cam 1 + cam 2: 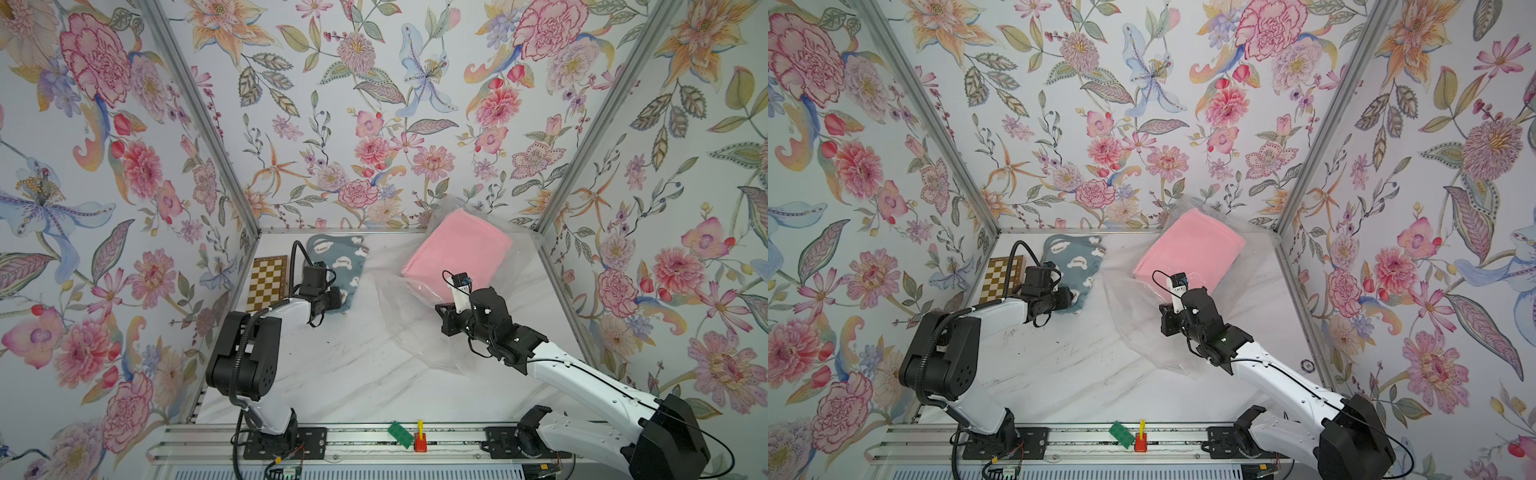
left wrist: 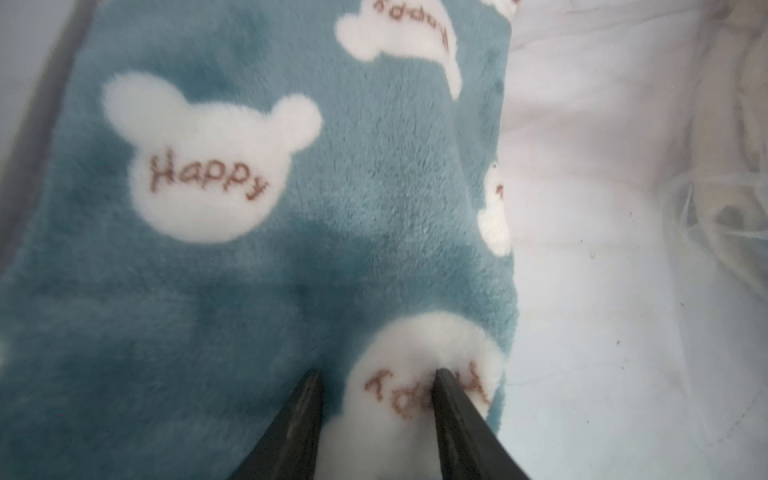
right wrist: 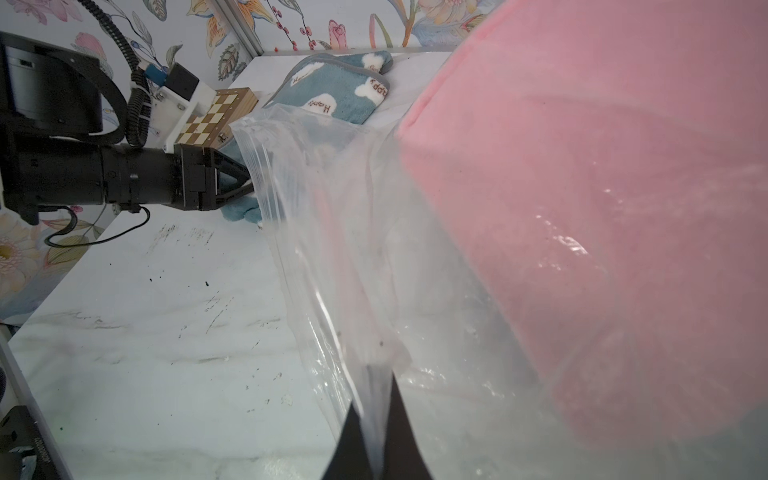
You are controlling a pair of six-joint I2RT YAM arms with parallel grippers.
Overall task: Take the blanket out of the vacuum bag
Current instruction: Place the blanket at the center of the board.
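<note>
the right tool [image 3: 380, 376] pinches the clear crinkly plastic vacuum bag [image 1: 415, 336], the folded pink blanket [image 1: 457, 253] inside it, far right on the tabletop [image 1: 353, 374]; the left tool [image 2: 378, 374] is spread over a teal fleece bear-print blanket [image 1: 338, 257].

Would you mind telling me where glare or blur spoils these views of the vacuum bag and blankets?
Left wrist view: the blue blanket looks soft throughout. Right wrist view: glare specks on the vacuum bag over the pink blanket, and the nearest film is unfocused. Both top views: evenly lit, sharp.
</note>
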